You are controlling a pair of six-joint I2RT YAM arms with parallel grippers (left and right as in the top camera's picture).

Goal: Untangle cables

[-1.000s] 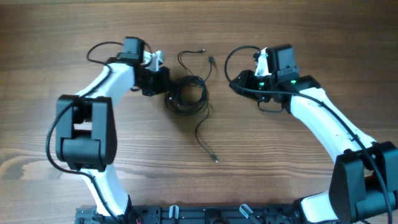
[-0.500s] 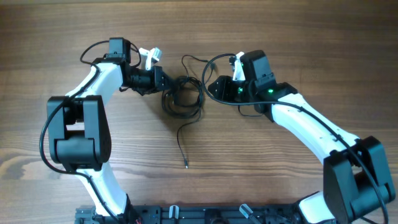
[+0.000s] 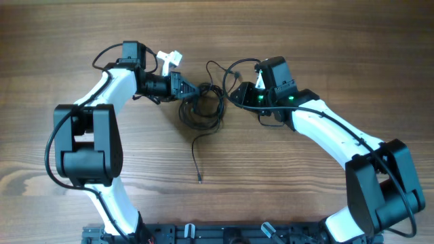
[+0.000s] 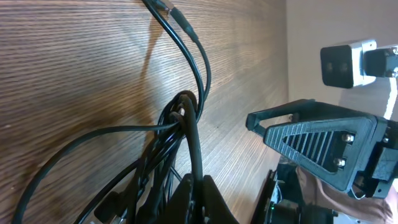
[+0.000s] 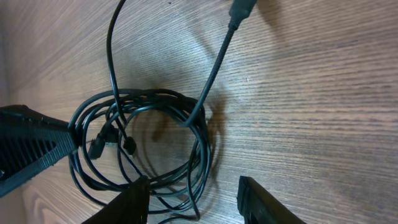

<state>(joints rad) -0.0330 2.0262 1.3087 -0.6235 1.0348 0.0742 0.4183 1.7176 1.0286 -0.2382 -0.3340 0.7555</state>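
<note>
The black cables [image 3: 201, 108] hang coiled over the tabletop [image 3: 325, 41], just twelve o'clock of centre, one tail trailing toward six. The left pincer [image 3: 195, 90] pinches a strand at the coil's eleven o'clock edge; the right pincer [image 3: 234, 95], at two o'clock, stands parted, holding nothing

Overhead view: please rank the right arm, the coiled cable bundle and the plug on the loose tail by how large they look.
1. right arm
2. coiled cable bundle
3. plug, barely a dot
</note>
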